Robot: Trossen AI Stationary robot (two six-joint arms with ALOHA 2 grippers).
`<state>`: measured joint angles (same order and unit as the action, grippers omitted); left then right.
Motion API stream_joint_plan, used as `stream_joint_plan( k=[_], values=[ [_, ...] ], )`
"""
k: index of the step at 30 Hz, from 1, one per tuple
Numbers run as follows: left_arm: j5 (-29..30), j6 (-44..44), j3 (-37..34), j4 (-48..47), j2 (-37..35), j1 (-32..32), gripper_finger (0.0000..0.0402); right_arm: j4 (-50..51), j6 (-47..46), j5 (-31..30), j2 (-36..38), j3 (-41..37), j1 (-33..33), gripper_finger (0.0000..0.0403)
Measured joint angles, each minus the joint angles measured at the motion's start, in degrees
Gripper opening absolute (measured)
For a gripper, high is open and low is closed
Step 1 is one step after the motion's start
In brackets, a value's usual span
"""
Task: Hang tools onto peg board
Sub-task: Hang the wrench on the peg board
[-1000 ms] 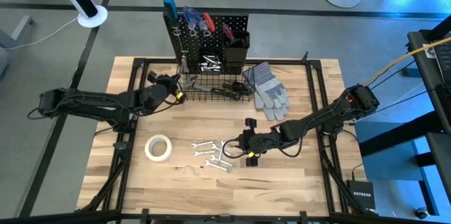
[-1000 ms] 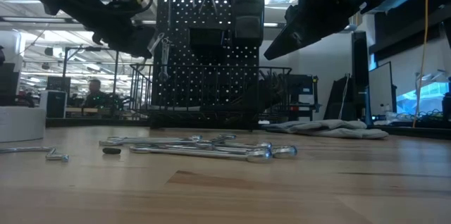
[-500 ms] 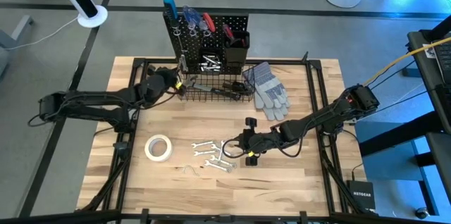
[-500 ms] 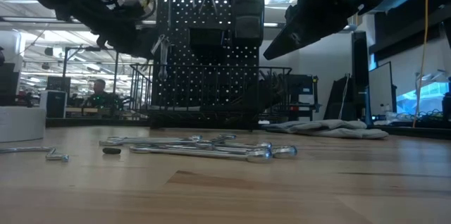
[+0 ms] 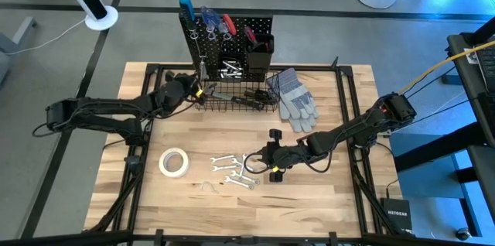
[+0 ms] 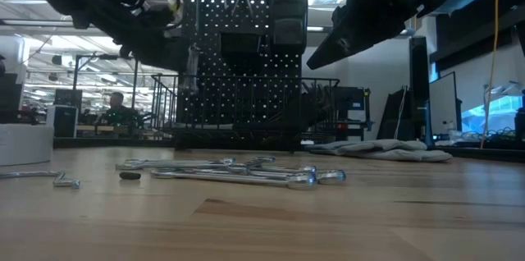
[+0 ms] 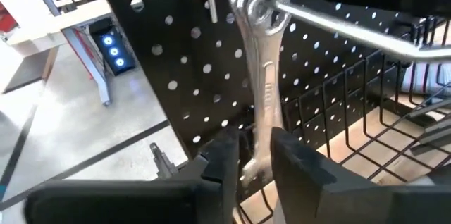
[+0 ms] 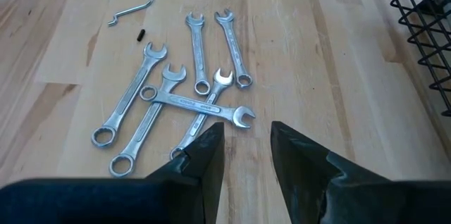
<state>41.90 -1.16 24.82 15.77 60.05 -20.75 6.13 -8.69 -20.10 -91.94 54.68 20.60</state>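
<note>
On peg board, silver wrench ringed over hook, left claw parted around its shank.

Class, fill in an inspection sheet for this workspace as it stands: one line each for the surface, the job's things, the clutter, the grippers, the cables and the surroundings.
Surface: wooden table, loose wrenches in the middle.
Job's things: peg board upright at the far edge, with screwdrivers on it; wrenches hang on a hook; six loose wrenches lie flat; tape roll lies beside them.
Clutter: grey gloves by the wire basket; a loose hook on the wood.
Grippers: left gripper at a hanging wrench, fingers either side of its lower end; right gripper open above the loose wrenches, empty.
Cables: yellow cable off the table's right side.
Surroundings: a person far behind the table.
</note>
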Motion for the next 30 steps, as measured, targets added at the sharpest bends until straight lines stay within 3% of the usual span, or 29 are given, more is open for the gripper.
stream_joint_plan(
  k=[6,11,15,20,24,30],
  values=[
    [-3.2,0.1,1.7,-2.4,-1.0,2.0,0.0130,0.0,0.0,0.0,0.0,0.0,0.0,0.0122],
    [-3.9,-0.7,5.1,-16.2,-5.0,6.0,0.0157,0.0,0.0,0.1,0.0,0.0,0.0,0.0122],
    [-6.3,-2.9,6.8,-27.2,-10.0,11.7,0.0160,0.0,-0.1,0.1,0.0,0.0,0.0,0.0122],
    [-7.3,-8.3,6.7,-33.9,-15.8,21.7,0.0151,0.0,-0.3,0.1,0.0,0.0,0.0,0.0122],
    [-9.3,-11.3,6.6,-35.1,-16.5,30.0,0.0148,-0.4,-0.4,0.1,0.0,0.0,0.0,0.0122],
    [-10.6,-12.3,6.6,-31.5,-11.7,39.2,0.0148,-2.5,-0.4,0.1,0.0,0.0,0.0,0.0122]
  ],
)
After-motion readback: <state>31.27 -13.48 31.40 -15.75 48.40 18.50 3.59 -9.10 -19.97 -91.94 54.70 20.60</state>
